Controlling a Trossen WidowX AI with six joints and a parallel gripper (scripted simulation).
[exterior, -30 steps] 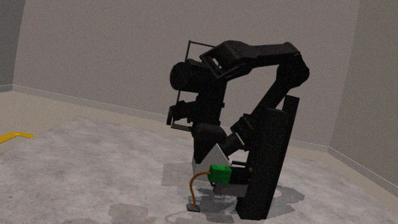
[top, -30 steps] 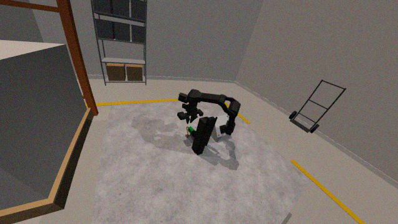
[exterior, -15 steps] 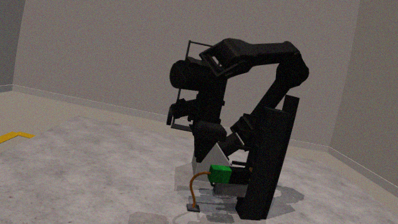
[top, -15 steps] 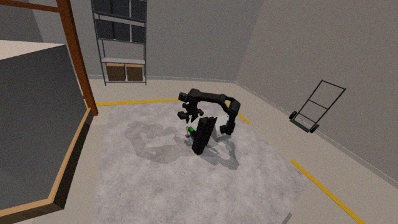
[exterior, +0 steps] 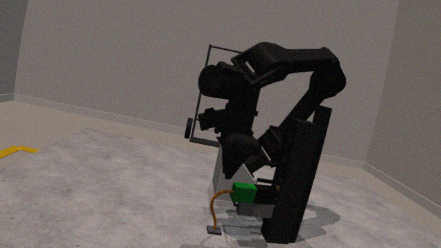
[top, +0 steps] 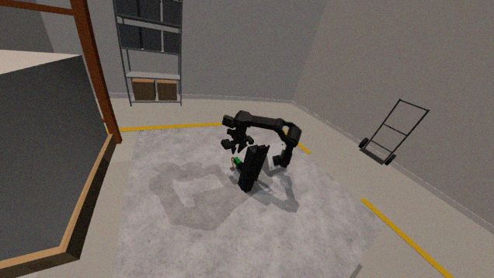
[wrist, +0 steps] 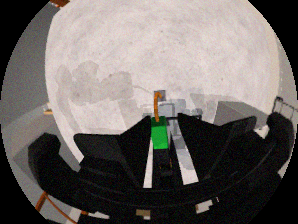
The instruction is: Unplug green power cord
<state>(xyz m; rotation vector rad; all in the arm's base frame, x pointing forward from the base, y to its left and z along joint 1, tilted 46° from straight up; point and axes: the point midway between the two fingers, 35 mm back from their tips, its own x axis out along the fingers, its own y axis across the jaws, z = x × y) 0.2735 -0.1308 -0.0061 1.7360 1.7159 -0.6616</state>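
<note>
A green plug (top: 237, 160) (exterior: 244, 192) (wrist: 159, 136) lies level, its black rear part reaching to the tall, leaning black power strip (top: 252, 168) (exterior: 295, 180). I cannot tell whether it is seated in a socket. An orange cord (exterior: 212, 208) (wrist: 156, 106) curves from its outer end down to a small grey plate (exterior: 214, 230) (wrist: 159, 93) on the floor. My gripper (top: 237, 151) (exterior: 227, 176) (wrist: 164, 117) points down and is partly open, with nothing held. Its fingertips are just above the green plug, which shows between them in the wrist view.
The arm arches over behind the strip, with its base at the strip's far side. Pale grey blocks (exterior: 236, 181) (wrist: 237, 114) stand behind the plug. A hand truck (top: 394, 132), a shelf rack (top: 153, 75) and a wood-edged dark panel (top: 35, 155) stand farther off.
</note>
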